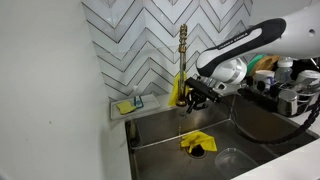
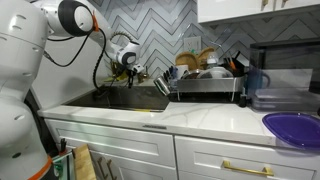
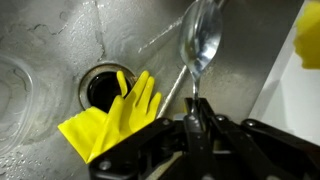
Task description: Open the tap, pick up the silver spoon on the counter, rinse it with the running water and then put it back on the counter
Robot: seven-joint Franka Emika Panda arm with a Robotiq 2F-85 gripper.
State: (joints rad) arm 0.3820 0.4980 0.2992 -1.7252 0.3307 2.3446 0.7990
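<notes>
In an exterior view the pincer (image 1: 196, 96) hangs over the sink (image 1: 155, 128), just beside the gold tap (image 1: 183, 55). A yellow glove (image 1: 197, 143) lies on the sink floor below it. The wall behind has grey and white zigzag tiles (image 1: 140, 35).

In an exterior view the pincer (image 2: 133, 73) is above the sink. The white counter (image 2: 200, 117) runs past a dish rack (image 2: 205, 82) to a purple lid (image 2: 296, 128).

In the wrist view the pincer (image 3: 194, 110) is pinched tight on the handle of the silver spoon (image 3: 201, 38). The spoon's round end points away from it, over the wet sink. The yellow glove touches the drain hole (image 3: 98, 88).
</notes>
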